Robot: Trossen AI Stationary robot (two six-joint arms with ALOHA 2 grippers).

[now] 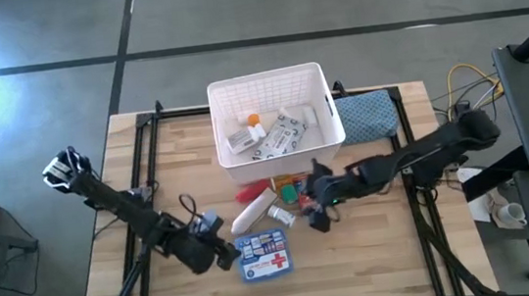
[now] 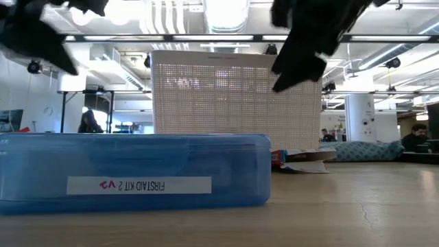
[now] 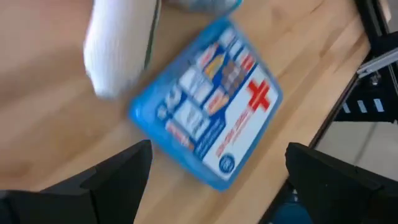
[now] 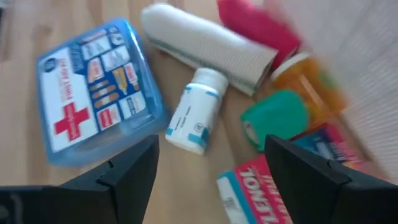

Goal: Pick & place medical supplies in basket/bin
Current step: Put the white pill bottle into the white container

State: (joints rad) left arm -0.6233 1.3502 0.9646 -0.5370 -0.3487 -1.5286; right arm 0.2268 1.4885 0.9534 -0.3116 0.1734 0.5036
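Note:
The blue first-aid kit with a red cross (image 1: 264,255) (image 3: 208,115) (image 4: 93,93) lies flat on the table, label side up. My left gripper (image 1: 229,258) (image 3: 217,180) is open just left of it, fingers toward it. A white pill bottle (image 1: 282,215) (image 4: 193,119) lies on its side beside a white roll (image 1: 252,210) (image 4: 208,43). Red (image 4: 258,25), green (image 4: 277,118) and orange (image 4: 308,78) items and a red-white box (image 4: 258,190) lie in front of the white basket (image 1: 308,76) (image 2: 236,99). My right gripper (image 1: 316,217) (image 4: 211,180) hovers open over the bottle's right side.
The basket holds an orange-capped vial (image 1: 254,120), a grey patterned packet (image 1: 281,134) and other small items. A blue-grey folded cloth (image 1: 368,117) lies right of the basket. Bare wood lies along the near edge and on both sides of the loose supplies.

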